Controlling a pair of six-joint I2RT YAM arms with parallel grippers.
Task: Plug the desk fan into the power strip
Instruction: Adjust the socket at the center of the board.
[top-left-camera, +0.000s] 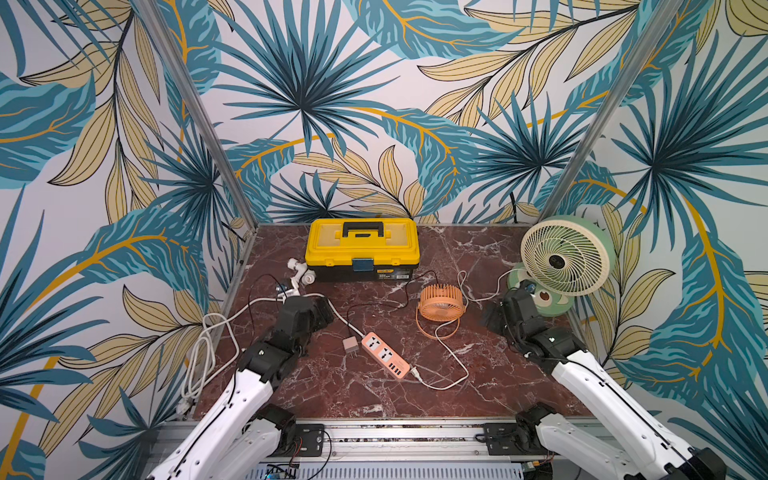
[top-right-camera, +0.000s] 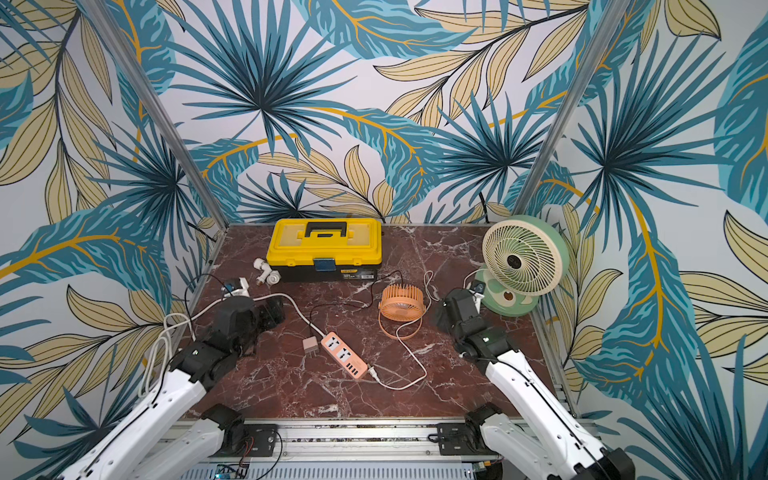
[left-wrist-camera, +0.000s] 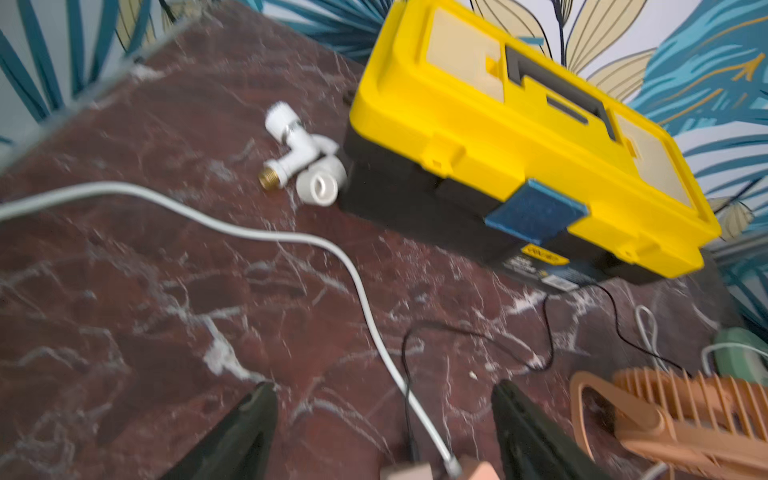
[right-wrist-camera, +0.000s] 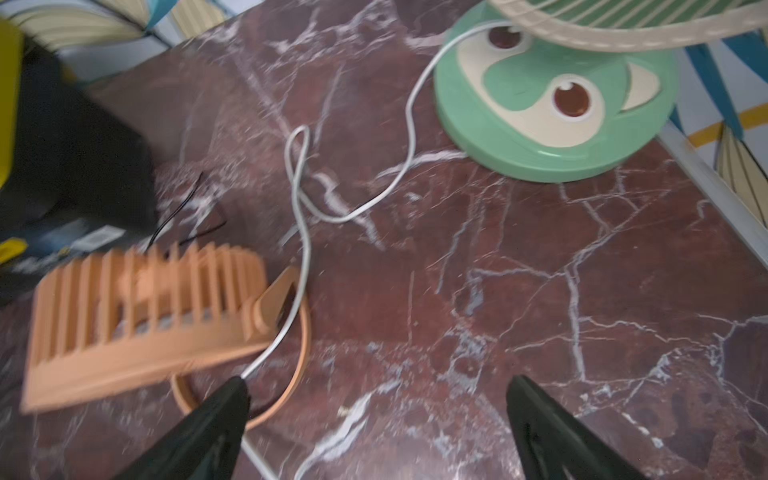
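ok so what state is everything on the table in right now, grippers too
power strip, lying flat, both sockets empty
plug adapter, loose beside the strip, not plugged in
orange fan, standing on its loop stand
green fan, upright, head tilted up
toolbox, shut, latch down
left gripper, open, empty
right gripper, open, empty

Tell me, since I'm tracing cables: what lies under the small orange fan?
A white cable slips beneath the orange fan at its hinge and crosses inside its ring stand on the marble tabletop. The tabletop directly below the fan's head is covered.
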